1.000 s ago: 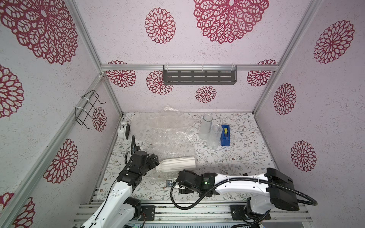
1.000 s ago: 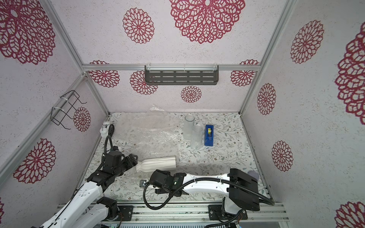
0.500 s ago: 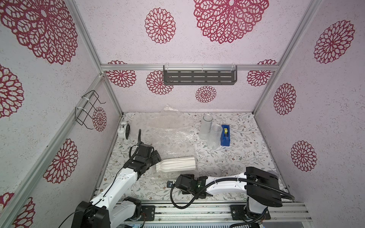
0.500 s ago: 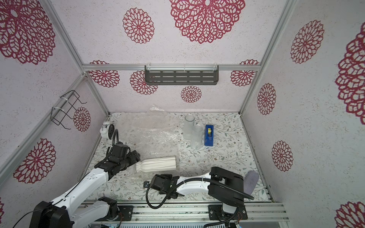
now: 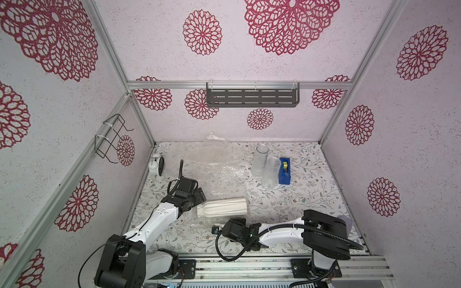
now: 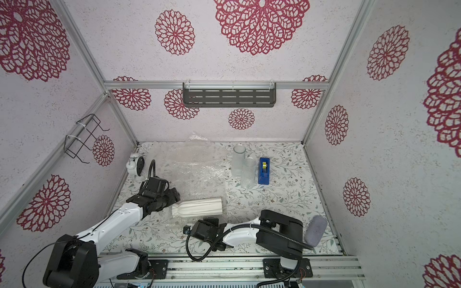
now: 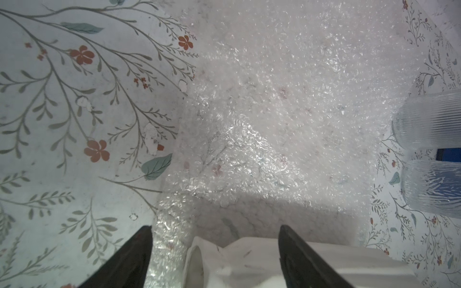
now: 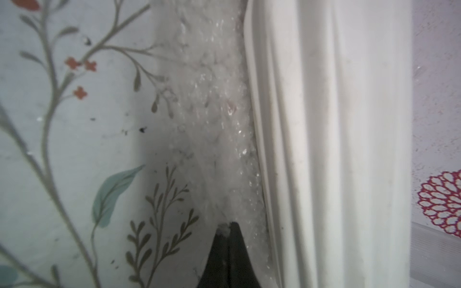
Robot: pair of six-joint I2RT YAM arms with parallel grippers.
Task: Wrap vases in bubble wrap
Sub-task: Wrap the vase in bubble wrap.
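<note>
Supporting table [image 5: 311, 199]: is carrying everything on its floral-print top, in both top views.
bubble wrap [image 5: 219, 172]: is lying spread over the back-left part of the table and crinkling up toward the rear wall. Its near edge is running under the white ribbed vase and is showing again just beside it on the robot's side.
white ribbed vase [image 5: 223, 207]: is lying on its side on the near part of the wrap, with its narrow mouth end pointing toward the left arm and its wide base pointing right.
frosted glass cylinder [image 5: 260, 159]: is standing upright just off the wrap's right edge, toward the back.
clear ribbed glass [image 5: 270, 173]: is standing upright just in front of the cylinder; whether they are touching, I cannot tell.
blue tape dispenser [image 5: 284, 170]: is sitting just beside the ribbed glass, on its right.
left gripper [image 7: 214, 228]: is hovering over the vase's mouth end with its jaws spread wide, grasping nothing.
right gripper [image 8: 228, 224]: is reaching low along the table at the vase's near side, with its jaws clenched together and pinching a bit of the wrap's edge between the tips.
</note>
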